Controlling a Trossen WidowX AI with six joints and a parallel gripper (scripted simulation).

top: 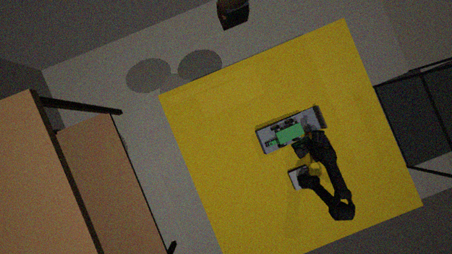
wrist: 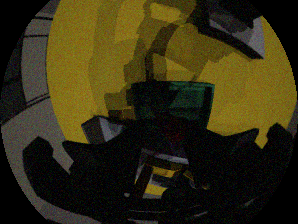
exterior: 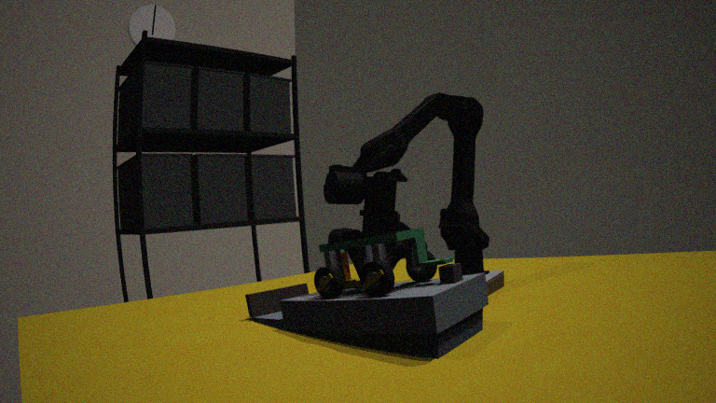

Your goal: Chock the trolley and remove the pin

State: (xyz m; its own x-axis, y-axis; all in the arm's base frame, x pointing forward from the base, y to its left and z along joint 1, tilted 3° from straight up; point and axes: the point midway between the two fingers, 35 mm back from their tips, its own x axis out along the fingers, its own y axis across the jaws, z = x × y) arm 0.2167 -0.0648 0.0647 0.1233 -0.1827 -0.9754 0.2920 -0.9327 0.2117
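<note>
The trolley with a green deck (top: 290, 133) (exterior: 411, 234) stands on the grey ramp (top: 265, 134) (exterior: 457, 306). An orange piece, apparently the chock's handle (exterior: 345, 264), shows between two wheels in the exterior view. The black base and its contact with a wheel cannot be made out. The green tray (top: 301, 142) (wrist: 201, 87) lies beside the ramp on the arm's side. My gripper (wrist: 160, 121) is low over the tray's near edge, its fingers partly open. A dim red patch, apparently the stop pin's head (wrist: 173, 129), shows between the fingertips. Whether it lies in the tray is unclear.
The arm's base stands on a light plate (top: 294, 180) (wrist: 255, 42) beyond the tray. The ramp's raised end wall (top: 319, 117) (exterior: 278, 298) is at its downhill end. My wrist is close beside the trolley. A dark block (exterior: 449, 272) sits at the ramp's uphill end.
</note>
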